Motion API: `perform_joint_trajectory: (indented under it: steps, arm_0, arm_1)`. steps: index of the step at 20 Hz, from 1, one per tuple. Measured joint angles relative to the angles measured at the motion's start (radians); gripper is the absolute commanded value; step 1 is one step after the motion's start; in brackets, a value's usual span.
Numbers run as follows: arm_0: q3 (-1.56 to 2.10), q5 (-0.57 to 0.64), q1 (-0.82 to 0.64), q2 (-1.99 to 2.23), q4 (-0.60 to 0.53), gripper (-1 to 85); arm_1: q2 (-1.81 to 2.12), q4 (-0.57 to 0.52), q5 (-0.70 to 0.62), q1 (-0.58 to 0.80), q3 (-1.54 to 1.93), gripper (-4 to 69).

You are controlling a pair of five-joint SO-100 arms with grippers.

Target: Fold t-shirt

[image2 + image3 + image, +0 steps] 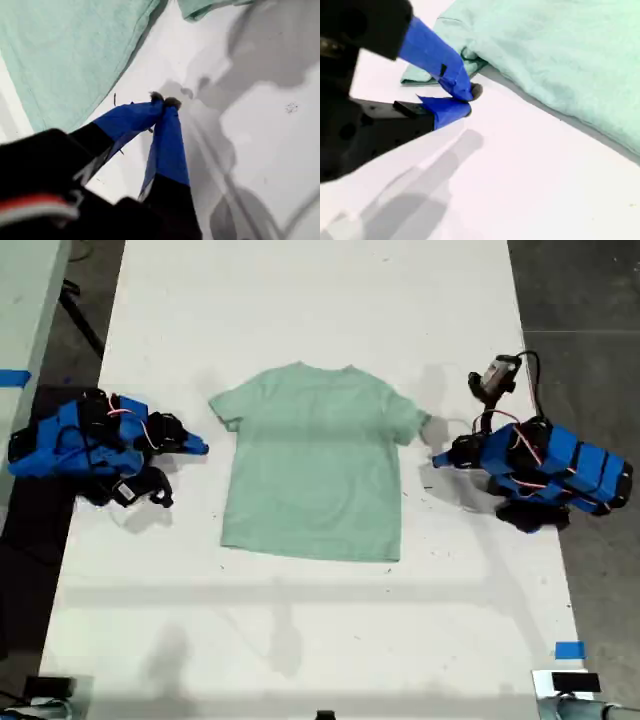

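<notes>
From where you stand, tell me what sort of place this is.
Probably a robotics lab or workshop test bench: a long white table on bare grey concrete floor, blue tape markers at its edges, and two blue arms flanking a flat t-shirt.

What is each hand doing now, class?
My first hand: closed, empty, beside the t-shirt.
My second hand: closed, empty, by a sleeve.
</notes>
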Motion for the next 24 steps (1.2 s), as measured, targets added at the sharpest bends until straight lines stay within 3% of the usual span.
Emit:
perform_joint_trajectory:
  steps: [2, 5, 6, 8, 15, 24]
  arm_0:
    - [0.0, -0.058, 0.049, 0.0, 0.006, 0.1]
    - [0.0, -0.155, 0.152, -0.002, 0.012, 0.0]
    - [0.0, -0.161, 0.153, -0.002, 0.012, 0.0]
    - [0.0, -0.167, 0.149, -0.002, 0.014, 0.0]
    - [-0.193, -0.133, 0.13, -0.133, 0.023, 0.0]
    - [-0.798, 0.17, -0.199, -0.824, 0.044, 0.0]
  arm_1:
    - [0.005, 0.0, 0.051, -0.052, 0.0, -1.0]
    - [0.009, 0.0, 0.518, -0.207, 0.0, -1.0]
    - [0.015, 0.0, 0.614, -0.204, 0.0, -1.0]
    - [0.012, 0.0, 0.68, -0.216, 0.0, -1.0]
    - [-0.055, 0.002, 0.62, -0.183, -0.161, -0.9]
    - [-0.632, 0.005, 0.327, 0.063, -0.687, -0.9]
